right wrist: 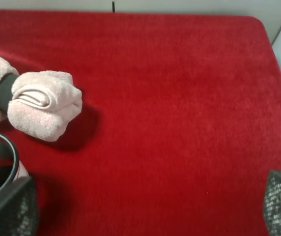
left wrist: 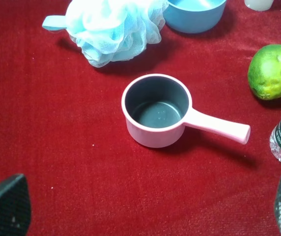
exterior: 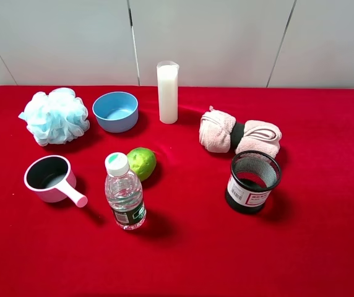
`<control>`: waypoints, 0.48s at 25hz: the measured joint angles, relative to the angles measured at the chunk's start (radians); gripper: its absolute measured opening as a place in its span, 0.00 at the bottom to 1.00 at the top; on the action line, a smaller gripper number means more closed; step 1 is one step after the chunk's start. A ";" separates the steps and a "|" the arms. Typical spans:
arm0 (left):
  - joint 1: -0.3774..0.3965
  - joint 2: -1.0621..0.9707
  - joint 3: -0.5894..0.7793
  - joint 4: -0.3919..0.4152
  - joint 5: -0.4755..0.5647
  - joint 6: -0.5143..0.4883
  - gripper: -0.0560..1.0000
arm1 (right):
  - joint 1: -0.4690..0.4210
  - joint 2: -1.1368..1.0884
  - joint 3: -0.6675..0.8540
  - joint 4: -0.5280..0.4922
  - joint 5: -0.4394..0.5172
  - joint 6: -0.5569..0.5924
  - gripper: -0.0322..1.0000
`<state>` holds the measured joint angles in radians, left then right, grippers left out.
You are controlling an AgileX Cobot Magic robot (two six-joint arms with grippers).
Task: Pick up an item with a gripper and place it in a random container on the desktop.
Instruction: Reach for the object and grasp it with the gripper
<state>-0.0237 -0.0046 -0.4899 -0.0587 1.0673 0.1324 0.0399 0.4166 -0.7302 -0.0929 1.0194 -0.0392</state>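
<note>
Left gripper hangs over the red desktop, fingers spread wide, gripping nothing, and the pink handled cup sits just ahead of it. The white cylinder stands upright well beyond that, past the blue bowl, far from both claws. Right gripper is spread wide too and empty, with the black mesh cup just beside one fingertip and the rolled pink towel near, ahead of it.
</note>
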 joint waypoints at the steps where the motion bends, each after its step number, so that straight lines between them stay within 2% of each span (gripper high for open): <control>1: 0.000 0.000 0.000 0.000 0.000 0.000 0.99 | 0.000 0.042 -0.034 0.000 0.000 -0.005 0.70; 5: 0.000 0.000 0.000 0.000 0.000 0.000 0.99 | 0.000 0.231 -0.175 0.001 0.005 -0.024 0.70; 10: 0.000 0.000 0.000 0.000 0.000 0.000 0.99 | 0.005 0.448 -0.352 0.004 0.072 -0.049 0.70; 12: 0.000 0.000 0.000 0.000 0.000 0.000 0.99 | 0.033 0.517 -0.418 0.004 0.094 -0.051 0.70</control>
<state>-0.0237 -0.0046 -0.4899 -0.0587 1.0673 0.1324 0.0730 0.9337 -1.1477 -0.0885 1.1139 -0.0903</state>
